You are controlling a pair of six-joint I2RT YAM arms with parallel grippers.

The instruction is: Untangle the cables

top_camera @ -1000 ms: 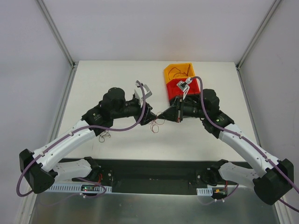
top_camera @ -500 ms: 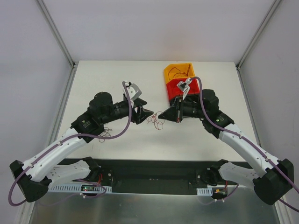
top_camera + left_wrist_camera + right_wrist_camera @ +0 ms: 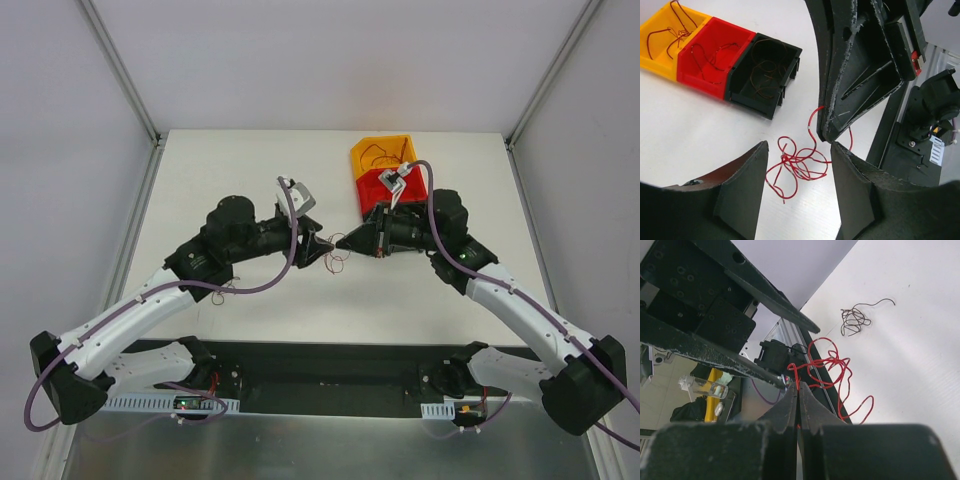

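A tangle of thin red cables (image 3: pixel 784 157) hangs at mid-table from my right gripper (image 3: pixel 798 386), which is shut on one strand. In the top view the red cables (image 3: pixel 335 262) sit just below the right gripper (image 3: pixel 343 243). My left gripper (image 3: pixel 799 150) is open, and the red tangle lies between and just beyond its fingertips without touching them. From above, the left gripper (image 3: pixel 322 250) is nearly tip to tip with the right one. A separate dark red-brown cable clump (image 3: pixel 854 320) lies on the table by the left forearm (image 3: pixel 225 290).
Three small bins stand in a row at the back right: yellow (image 3: pixel 660 42), red (image 3: pixel 735 37) and black (image 3: pixel 790 52), each with thin wires inside. From above, the yellow bin (image 3: pixel 385 165) and red bin (image 3: pixel 368 195) show, with the right arm over the black one.
My left gripper drew back to the left, then came in again close to the right gripper's tip. The right gripper stayed shut on the red strand and barely moved.
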